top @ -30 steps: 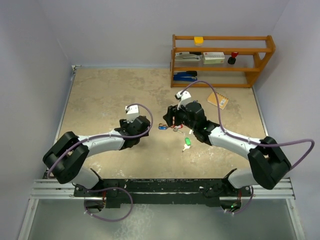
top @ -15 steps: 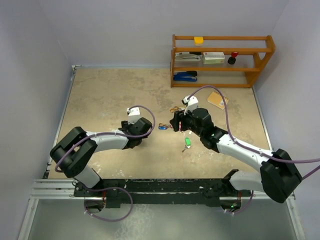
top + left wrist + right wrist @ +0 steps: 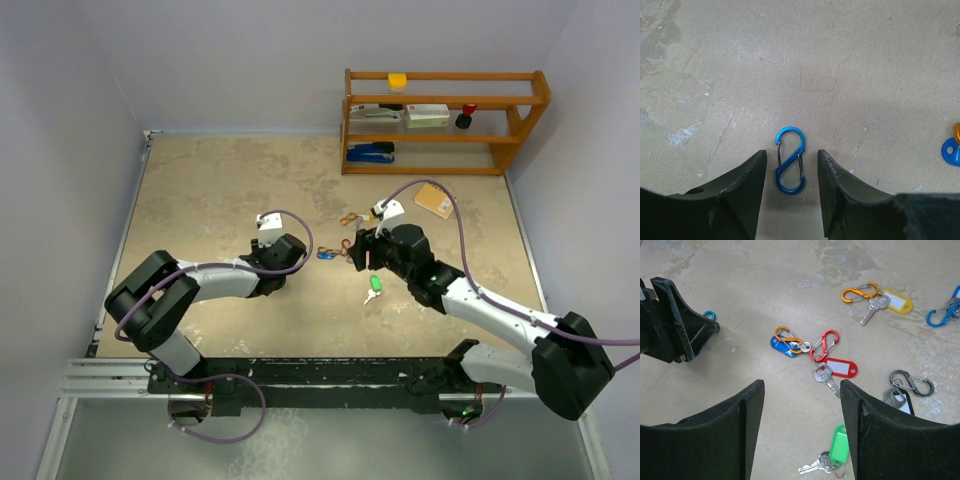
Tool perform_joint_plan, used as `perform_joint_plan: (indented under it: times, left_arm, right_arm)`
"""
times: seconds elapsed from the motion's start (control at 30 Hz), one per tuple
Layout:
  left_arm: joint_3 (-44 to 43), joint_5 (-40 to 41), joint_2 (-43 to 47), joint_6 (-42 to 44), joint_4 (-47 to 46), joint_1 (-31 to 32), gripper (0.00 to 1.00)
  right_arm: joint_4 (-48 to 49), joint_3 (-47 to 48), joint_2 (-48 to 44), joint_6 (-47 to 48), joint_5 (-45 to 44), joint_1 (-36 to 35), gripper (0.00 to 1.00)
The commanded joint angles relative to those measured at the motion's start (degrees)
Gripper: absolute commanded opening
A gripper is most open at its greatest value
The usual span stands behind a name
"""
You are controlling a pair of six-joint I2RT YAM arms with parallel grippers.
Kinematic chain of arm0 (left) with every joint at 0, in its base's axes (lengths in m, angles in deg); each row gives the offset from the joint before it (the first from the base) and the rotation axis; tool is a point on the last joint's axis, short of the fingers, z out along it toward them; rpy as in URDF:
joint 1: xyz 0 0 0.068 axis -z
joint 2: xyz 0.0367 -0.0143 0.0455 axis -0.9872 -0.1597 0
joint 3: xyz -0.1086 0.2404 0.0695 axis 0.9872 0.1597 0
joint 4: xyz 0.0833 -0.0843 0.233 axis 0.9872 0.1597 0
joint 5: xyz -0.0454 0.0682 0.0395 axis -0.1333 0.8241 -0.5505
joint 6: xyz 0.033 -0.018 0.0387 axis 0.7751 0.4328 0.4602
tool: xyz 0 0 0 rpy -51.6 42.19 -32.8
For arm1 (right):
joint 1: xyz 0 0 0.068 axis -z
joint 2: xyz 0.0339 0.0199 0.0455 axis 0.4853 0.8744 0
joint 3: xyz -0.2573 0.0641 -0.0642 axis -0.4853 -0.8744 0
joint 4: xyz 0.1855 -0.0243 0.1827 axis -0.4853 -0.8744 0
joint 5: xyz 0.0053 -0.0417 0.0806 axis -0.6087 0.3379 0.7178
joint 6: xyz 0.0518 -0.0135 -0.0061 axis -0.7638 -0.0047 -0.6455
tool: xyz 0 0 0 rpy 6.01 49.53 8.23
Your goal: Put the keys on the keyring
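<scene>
The keys point(image 3: 826, 377) lie loose on the mottled tan table point(image 3: 210, 190), clustered near its middle, below the right arm's tool and to the right of the left one. A wooden shelf point(image 3: 445, 75) stands at the far right edge, with a blue stapler point(image 3: 370, 152) on its lowest board. The left gripper point(image 3: 791, 153) sits low over the table with its jaws partly apart. They straddle a blue S-shaped clip point(image 3: 790, 160) that lies flat between them with a gap on each side, so nothing is gripped. The right gripper point(image 3: 801, 385) hangs above the cluster with its jaws wide and nothing between them. Ahead of it, a red tag point(image 3: 841, 367) carries a silver key and a red clip point(image 3: 825, 344). Just beside that clip, on the left, a blue tag point(image 3: 780, 346) lies under an orange clip point(image 3: 789, 339). Farther off, a yellow tag point(image 3: 899, 302) and its key join a second orange clip point(image 3: 860, 292). Near the right finger lie a green tag point(image 3: 838, 444) with a key, and a black clip point(image 3: 912, 382) on a black-and-white tag point(image 3: 902, 405).
</scene>
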Motion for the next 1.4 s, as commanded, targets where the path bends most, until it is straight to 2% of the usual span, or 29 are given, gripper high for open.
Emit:
perform_joint_plan:
  times: [0.0,0.17,0.2,0.47,0.63,0.77,0.97,1.27,1.37]
  left_arm:
    - [-0.49,-1.15,-0.91,1.24,-0.21,0.09,0.35]
    - [0.20,-1.86,-0.26,1.28,-0.47,0.15,0.03]
    - [0.25,-1.96,-0.01,1.25,-0.40,0.08,0.00]
    - [-0.88,-2.52,4.10,2.74,0.27,0.13,0.00]
    - [-2.20,-6.03,8.60,5.08,-1.82,0.19,0.00]
    - [-3.84,-8.79,10.25,6.24,-3.07,0.39,0.00]
    - [-5.07,-9.64,9.22,6.31,-3.42,1.53,0.00]
    - [-5.09,-10.17,7.92,5.98,-3.94,1.98,0.00]
    - [-5.09,-10.17,7.75,5.98,-3.98,1.99,0.00]
  right_arm:
    - [-1.36,-1.30,-2.75,0.53,-2.03,-0.31,0.65]
    - [-2.25,-2.66,-4.31,0.40,-2.65,-0.30,0.65]
    - [-2.58,-2.80,-4.57,0.36,-2.69,-0.29,0.65]
    - [-9.30,-2.56,-4.61,-2.02,-4.31,-0.32,0.64]
    - [-16.55,-1.67,-1.59,-5.62,-6.40,-0.32,0.64]
    - [-17.40,-3.37,-0.69,-7.92,-7.81,-0.29,0.64]
    - [-18.64,-5.19,-1.00,-9.33,-7.36,-0.32,0.57]
    - [-19.15,-8.49,-3.04,-12.24,-6.74,-0.28,0.40]
    - [-19.09,-9.00,-3.46,-12.38,-6.74,-0.26,0.38]
